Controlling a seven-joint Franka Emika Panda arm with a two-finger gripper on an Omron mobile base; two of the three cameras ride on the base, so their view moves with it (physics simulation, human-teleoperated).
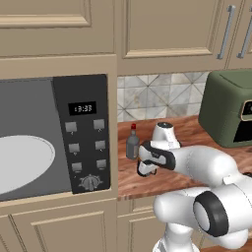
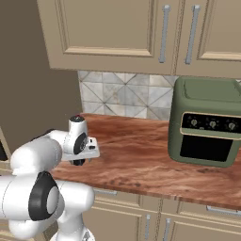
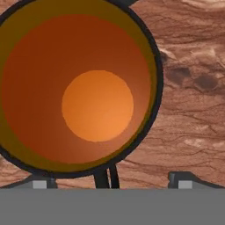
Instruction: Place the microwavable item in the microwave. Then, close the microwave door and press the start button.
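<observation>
The black mug (image 3: 97, 105) with its orange inside stands on the wooden counter (image 3: 193, 110), seen from straight above in the hand view. Its thin handle (image 3: 105, 176) points toward the bottom, between my two fingertips (image 3: 40, 182). My gripper (image 3: 112, 182) is open and hangs just above the mug, its tips spread wide on either side of the handle. From the base views the gripper (image 1: 147, 170) (image 2: 78, 161) points down at the counter, and the hand hides most of the mug. The microwave (image 1: 29, 152) stands open at the left, showing its white turntable (image 1: 19, 162). Its door is out of view.
The microwave's panel (image 1: 83, 133) has a display, grey buttons and a dial. A grey bottle with a red cap (image 1: 132, 142) stands just left of my hand. A green appliance (image 2: 207, 124) sits at the counter's right. Tan cabinets (image 2: 117, 28) hang overhead.
</observation>
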